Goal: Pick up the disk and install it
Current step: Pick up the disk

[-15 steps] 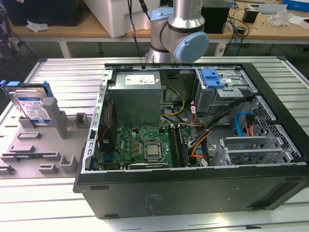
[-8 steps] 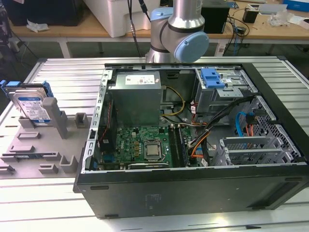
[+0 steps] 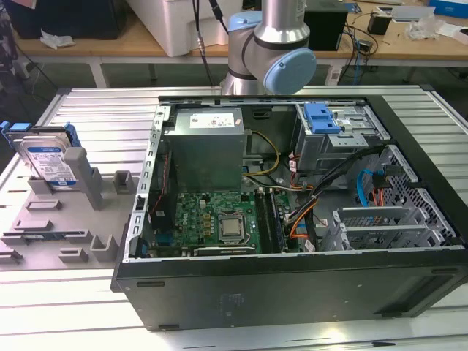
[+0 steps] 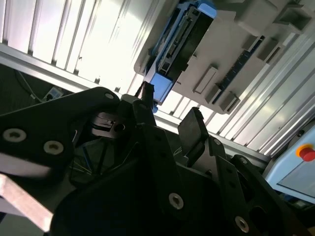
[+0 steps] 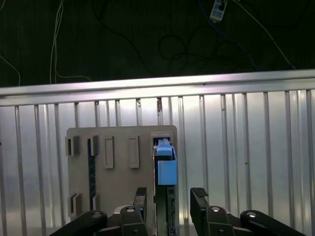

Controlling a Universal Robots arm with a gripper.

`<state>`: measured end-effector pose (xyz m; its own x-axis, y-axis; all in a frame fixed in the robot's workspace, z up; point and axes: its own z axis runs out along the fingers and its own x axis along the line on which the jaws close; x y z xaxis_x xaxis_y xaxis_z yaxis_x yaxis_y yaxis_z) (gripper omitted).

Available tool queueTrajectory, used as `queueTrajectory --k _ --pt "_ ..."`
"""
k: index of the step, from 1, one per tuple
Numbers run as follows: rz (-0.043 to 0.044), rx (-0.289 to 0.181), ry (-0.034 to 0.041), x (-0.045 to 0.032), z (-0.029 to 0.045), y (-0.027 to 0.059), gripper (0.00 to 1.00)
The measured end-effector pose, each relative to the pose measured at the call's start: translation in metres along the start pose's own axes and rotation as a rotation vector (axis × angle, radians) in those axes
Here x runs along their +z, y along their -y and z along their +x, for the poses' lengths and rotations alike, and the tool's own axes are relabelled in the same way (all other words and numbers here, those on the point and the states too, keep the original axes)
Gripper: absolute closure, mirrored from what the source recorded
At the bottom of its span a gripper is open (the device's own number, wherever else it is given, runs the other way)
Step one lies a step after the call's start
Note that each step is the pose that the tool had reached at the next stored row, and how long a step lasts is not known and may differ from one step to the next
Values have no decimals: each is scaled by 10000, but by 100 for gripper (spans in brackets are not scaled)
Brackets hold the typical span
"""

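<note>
Disk (image 3: 45, 157): silver hard drive with a blue-and-white label in a blue carrier. It stands on edge in a slot of the grey fixture plate (image 3: 80, 216) on the ribbed metal table (image 3: 95, 110), to the exterior view's left of the open computer case (image 3: 292, 285). Gripper (image 5: 170, 195): released, fingers (image 5: 199, 196) spread and empty, apart from the disk, which lines up with the gap in both wrist views.

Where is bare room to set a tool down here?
Free: slatted table beyond the grey fixture plate, also the strip in front of the PC case. Crowded: case interior with cables; plate holds the disk standing.
</note>
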<state>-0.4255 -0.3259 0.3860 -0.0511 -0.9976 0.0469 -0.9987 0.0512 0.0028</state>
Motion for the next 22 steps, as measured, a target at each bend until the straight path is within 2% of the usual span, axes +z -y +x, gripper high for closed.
queueTrajectory --k 7,9,18,22 --pt "0 1 0 47 7 0 52" --pt "-1 1 0 85 7 0 52" --pt "1 1 0 163 4 0 52" --pt "1 1 -1 229 1 1 52"
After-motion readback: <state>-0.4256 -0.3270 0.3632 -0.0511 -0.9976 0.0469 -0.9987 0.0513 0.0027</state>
